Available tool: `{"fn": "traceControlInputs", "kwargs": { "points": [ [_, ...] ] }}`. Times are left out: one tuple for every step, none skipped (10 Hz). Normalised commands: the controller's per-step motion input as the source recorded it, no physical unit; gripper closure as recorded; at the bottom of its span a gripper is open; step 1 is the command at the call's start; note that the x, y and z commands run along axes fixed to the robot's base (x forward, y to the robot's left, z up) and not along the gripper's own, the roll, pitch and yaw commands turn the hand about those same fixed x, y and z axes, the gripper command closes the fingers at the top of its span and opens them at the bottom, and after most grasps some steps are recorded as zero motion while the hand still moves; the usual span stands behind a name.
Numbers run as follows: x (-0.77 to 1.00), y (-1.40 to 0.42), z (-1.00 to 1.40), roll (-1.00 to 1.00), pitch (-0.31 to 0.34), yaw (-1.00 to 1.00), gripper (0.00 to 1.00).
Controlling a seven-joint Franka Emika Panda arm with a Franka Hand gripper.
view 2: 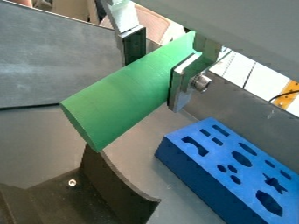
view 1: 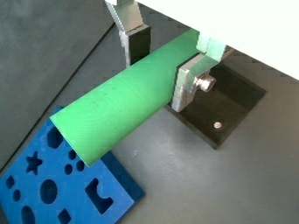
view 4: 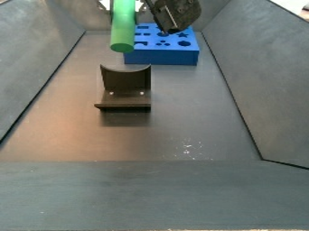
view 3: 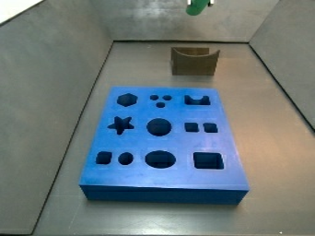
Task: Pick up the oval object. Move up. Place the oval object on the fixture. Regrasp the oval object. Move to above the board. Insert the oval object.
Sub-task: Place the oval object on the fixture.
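My gripper (view 1: 163,63) is shut on the oval object (view 1: 117,109), a bright green smooth rod that runs out well past the fingers; both wrist views show it (view 2: 122,101). In a side view the rod (view 4: 121,25) hangs at a slant in the air above and just behind the fixture (view 4: 123,88). The fixture is an olive-brown block with a U-shaped notch, and it stands empty (view 3: 193,60). The blue board (view 3: 160,138) with shaped cut-outs lies flat on the floor, apart from the fixture. Only the rod's tip (view 3: 197,5) shows at the upper edge of a side view.
The work area is a grey trough with sloping walls (view 4: 42,81) on both sides. The fixture's dark base plate (view 1: 228,101) lies below the gripper. The board (view 1: 65,184) lies to one side of it in both wrist views (view 2: 239,166).
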Motion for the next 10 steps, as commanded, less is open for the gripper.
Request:
{"fn": "traceControlInputs", "kwargs": {
  "points": [
    [0.13, 0.13, -1.0, -1.0, 0.306, -0.08, 1.0],
    [0.15, 0.14, -1.0, -0.96, 0.313, -0.18, 1.0],
    [0.15, 0.14, -1.0, -0.87, 0.284, -0.21, 1.0],
    [0.16, 0.14, -1.0, -0.65, 0.198, -0.25, 1.0],
    [0.16, 0.14, -1.0, -0.48, 0.13, -0.27, 1.0],
    [0.18, 0.14, -1.0, -0.28, 0.06, -0.26, 1.0],
    [0.18, 0.14, -1.0, -0.22, 0.027, -0.25, 1.0],
    [0.16, 0.12, -0.81, -0.18, -0.028, -0.21, 1.0],
    [0.13, 0.09, -0.6, -0.17, -0.058, -0.18, 1.0],
    [0.1, 0.07, -0.4, -0.16, -0.079, -0.14, 1.0]
  ]
}}
